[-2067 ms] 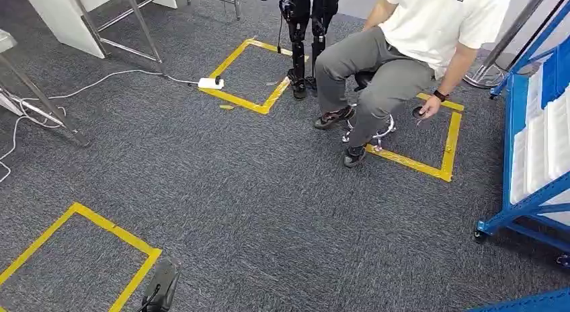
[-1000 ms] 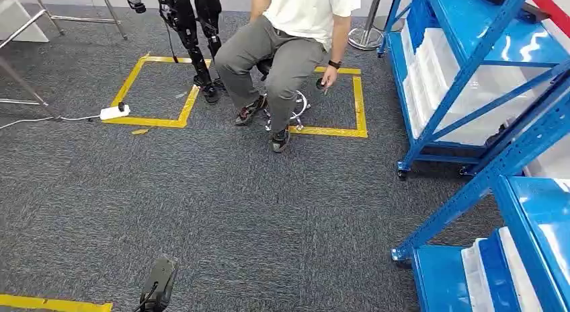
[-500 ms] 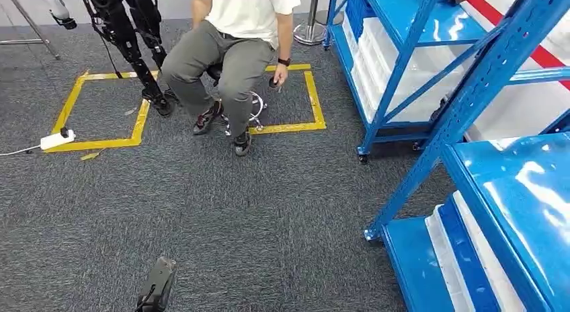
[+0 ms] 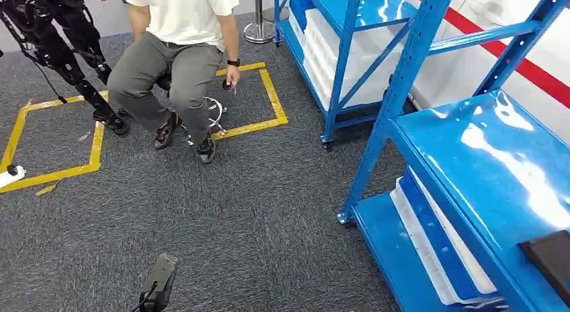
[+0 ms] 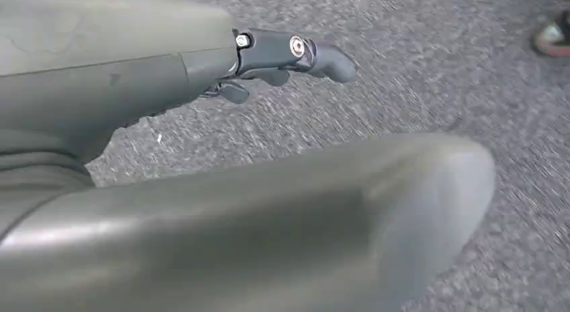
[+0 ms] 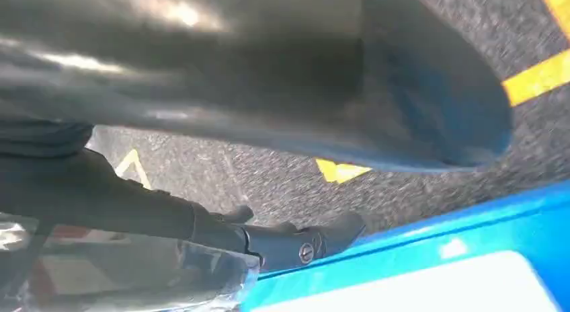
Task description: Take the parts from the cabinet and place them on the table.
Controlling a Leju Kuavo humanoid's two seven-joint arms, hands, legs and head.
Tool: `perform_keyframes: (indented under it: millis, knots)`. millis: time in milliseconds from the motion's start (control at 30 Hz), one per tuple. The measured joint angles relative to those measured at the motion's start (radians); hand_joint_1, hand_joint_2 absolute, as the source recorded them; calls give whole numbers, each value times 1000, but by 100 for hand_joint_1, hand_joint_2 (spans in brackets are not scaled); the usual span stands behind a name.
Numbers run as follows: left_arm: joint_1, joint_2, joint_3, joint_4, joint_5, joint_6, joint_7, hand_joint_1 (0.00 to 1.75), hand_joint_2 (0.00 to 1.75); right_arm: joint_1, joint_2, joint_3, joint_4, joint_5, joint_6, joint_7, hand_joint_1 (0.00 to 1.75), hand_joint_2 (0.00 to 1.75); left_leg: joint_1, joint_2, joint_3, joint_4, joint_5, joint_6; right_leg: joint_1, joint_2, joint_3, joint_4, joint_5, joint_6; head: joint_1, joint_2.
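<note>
Standing on grey carpet point(image 4: 201, 224) close beside the blue cabinet point(image 4: 396, 90), with its glossy shelf top point(image 4: 484, 157) near on the right. Taking the white and blue trays point(image 4: 437, 245) on the low shelf and the dark flat piece point(image 4: 552, 258) at the shelf's near corner as likely holders of the parts, though making out no single part in them. Hanging the left hand point(image 5: 168, 70) low over the carpet, fingers close together and holding nothing. Hanging the right hand point(image 6: 222, 110) just above the cabinet's blue edge, with something glossy and clear lying against its fingers; not being able to tell whether gripping it or merely passing it. Judging the scene as fitting arriving at the cabinet to fetch. Doing well here probably means squaring up to the shelf, keeping both arms off the slanted blue brace point(image 4: 366, 70), and giving room to the seated person point(image 4: 178, 50). Bringing the dark piece and trays into view.
</note>
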Motion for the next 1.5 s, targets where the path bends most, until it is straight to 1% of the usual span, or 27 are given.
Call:
perform_keyframes:
  millis: [67, 133, 167, 233, 267, 300, 333, 367, 467, 500, 567, 633, 700, 733, 800, 833, 867, 1000, 1067, 1100, 1167, 1233, 1300, 1333, 1367, 1400, 1500]
  knots:
    - [-1, 1, -1, 0, 0, 0, -1, 0, 0, -2, 1, 0, 0, 0, 0, 0, 0, 0, 2, -86, -41, 102, -71, 0, 4, 17, 0, 0, 2, -19, -9, 0]
    - [5, 1, -1, 0, 0, 0, -1, 0, 0, -4, 0, 0, 0, 0, 0, 0, 0, 0, 1, -113, -121, 265, -146, 0, 10, 44, -2, 1, 2, -23, -11, 0]
    - [8, 1, -1, 0, 0, 0, 0, 0, 0, -2, 1, 0, 0, 0, 0, 1, 0, 0, 1, -116, -152, 318, -156, 1, 14, 58, -1, 1, 2, -23, -11, 0]
    - [9, 1, 0, 0, 0, 0, 0, 0, 0, 2, 1, 0, 0, 0, 0, 1, 0, 0, 0, -117, -147, 281, -102, 9, 18, 85, 3, 1, 2, -23, -11, 0]
    - [9, 1, 0, 0, 0, 0, 0, 0, 0, 2, 1, 0, 0, 0, 0, 1, 0, 0, 0, -123, -111, 197, -45, 15, 18, 100, 6, 1, 2, -22, -11, 0]
    - [8, 2, 0, 0, 0, 0, 0, 0, 0, 2, 2, 0, 0, -1, 0, 1, 0, 0, 0, -141, -71, 109, 3, 22, 19, 114, 8, 1, 2, -22, -12, 0]
    - [8, 5, -1, 0, -1, 0, 2, 0, 0, 2, 5, 0, 0, -2, 0, 1, 0, 0, 0, -192, -41, 36, 28, 29, 17, 125, 8, 1, 2, -21, -11, 0]
    - [9, 7, -1, 0, -2, 0, 3, 0, 0, -1, 7, 0, 0, -2, 0, 1, 0, 0, 1, -208, -32, 15, 21, 32, 30, 134, 2, 7, 3, -17, -10, 0]
    - [7, 6, -1, 0, -3, 0, 7, 0, 0, 4, 9, 0, 0, -3, 0, 1, 0, 0, -14, -176, -35, 13, 23, 37, 15, 163, -13, -2, 14, 5, -11, 0]
    - [5, 2, -1, 0, -3, 0, 7, 0, 0, 6, 9, 0, 0, -3, 0, 1, 0, 0, -7, -162, -31, -3, 33, 46, 26, 172, -24, -3, 15, 12, -10, 0]
    - [4, 3, 0, 0, -3, 1, 8, 0, 0, 3, 10, 0, 0, -2, -1, 1, 0, 0, -7, -136, -25, -14, 41, 60, 25, 75, -56, 74, -25, 4, -6, 0]
    - [9, 3, 0, 0, -3, 2, 8, 0, 0, 0, 7, 0, 0, -2, -1, 1, 0, 0, -10, -104, -25, -14, 39, 61, 20, 46, -135, 232, -93, -2, -5, 0]
    - [10, 3, 0, 0, -3, 2, 8, 0, 0, 3, 8, 0, 0, -2, -1, 2, 0, 0, -10, -78, -28, -13, 38, 60, 15, 40, -174, 312, -109, 12, 0, 0]
    - [10, 2, 0, 0, -3, 2, 8, 0, 0, 5, 7, 0, 0, -2, -1, 3, 0, 0, -9, -67, -28, -13, 37, 58, 9, 37, -155, 277, -91, 23, -2, 0]
    - [11, 2, 0, 0, -3, 2, 8, 0, 0, 4, 5, 0, 0, -1, -1, 3, 0, 0, -6, -44, -23, -12, 32, 50, -1, 12, -54, 98, -28, 47, 0, 0]
    - [10, 2, 0, 0, -3, 2, 8, 0, 0, 2, 5, 0, 0, -1, -1, 3, 0, 0, -9, -34, -16, -10, 27, 42, -6, -34, -3, 10, -7, 53, 2, 0]
    - [12, 3, 0, 0, -3, 2, 8, 0, 0, -2, 7, 0, 0, -1, -1, 3, 0, 0, -15, -25, -15, -10, 21, 33, 7, -53, 7, 4, -7, 44, 5, 0]
    - [7, 0, 0, 0, -3, 2, 8, 0, 0, 2, 6, 0, 0, -1, -1, 3, 0, 0, -8, 10, 0, -14, 13, 10, 11, -4, 1, -2, -3, 10, -4, 0]
    - [5, -1, -1, 0, -3, 2, 7, 0, 0, 3, 6, 0, 0, -1, -1, 4, 0, 0, 2, -76, -21, 46, -34, 3, -2, 15, 5, -4, 1, -10, -12, 0]
    - [8, -1, -1, 0, -3, 3, 7, 0, 0, 0, 6, 0, 0, 0, 0, 4, 0, 0, 1, -99, -56, 122, -78, 4, 0, 26, 5, -4, 1, -16, -15, 0]
    - [16, 0, 0, 0, -1, 3, 7, 0, 0, -2, 6, 0, 0, 0, 0, 4, 0, 0, 1, -112, -137, 279, -141, 3, 7, 54, 3, -4, 3, -21, -16, 0]
    - [18, 0, 0, 0, 0, 3, 7, 0, 0, 0, 6, 0, 0, 0, 1, 4, 0, 0, 1, -114, -159, 298, -115, 8, 11, 80, 5, -3, 3, -21, -16, 0]
    - [18, 0, 0, 0, 0, 3, 7, 0, 0, 2, 6, 0, 0, 0, 1, 7, 0, 0, 1, -127, -100, 157, -16, 18, 12, 110, 11, -3, 3, -20, -16, 0]
    - [17, 0, 0, 0, 0, 3, 7, 0, 0, 2, 6, 0, 0, 0, 1, 7, 0, 0, 1, -161, -60, 67, 30, 26, 12, 123, 13, -3, 3, -19, -17, 0]
    - [17, 1, 0, 0, -1, 3, 7, 0, 0, 1, 8, 0, 0, 0, 1, 7, 0, 0, 1, -206, -43, 23, 36, 33, 11, 132, 12, -3, 4, -18, -17, 0]
    - [17, 3, -1, 0, -2, 3, 7, 0, 0, -2, 9, 0, 0, 0, 1, 8, 0, 0, -1, -201, -37, 7, 30, 32, 20, 145, 5, 1, 4, -12, -15, 0]
    - [14, -1, 0, 0, -2, 3, 6, 0, 0, 6, 10, 0, 0, -1, 1, 10, 0, 0, -11, -168, -35, -3, 39, 43, 13, 175, -15, -11, 17, 13, -17, 0]
